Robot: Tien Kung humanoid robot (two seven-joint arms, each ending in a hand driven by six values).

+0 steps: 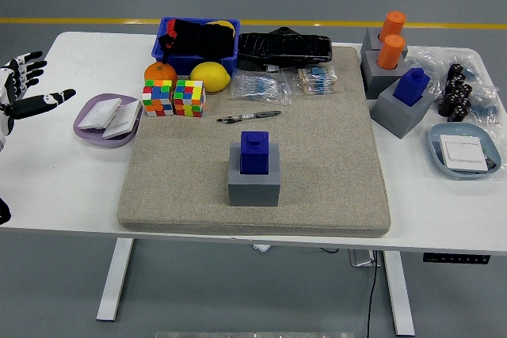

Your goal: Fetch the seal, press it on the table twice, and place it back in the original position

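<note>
Seal (254,153): blue — seated in its grey holder (253,184), mid-mat (333,156).
Left hand (22,89): far left of the mat, fingers spread, holding nothing.
Pen (249,117): just behind the seal.

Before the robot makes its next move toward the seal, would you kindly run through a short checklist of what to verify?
1. Blue seal seated upright in its grey holder: ok.
2. Seal top uncovered, nothing resting on it: ok.
3. Left hand open, holding nothing: ok.
4. Left hand near the seal: not ok, it sits at the table's left edge.
5. Pen lying apart from the holder: ok.
6. Right hand ready: cannot tell, not in view.
</note>
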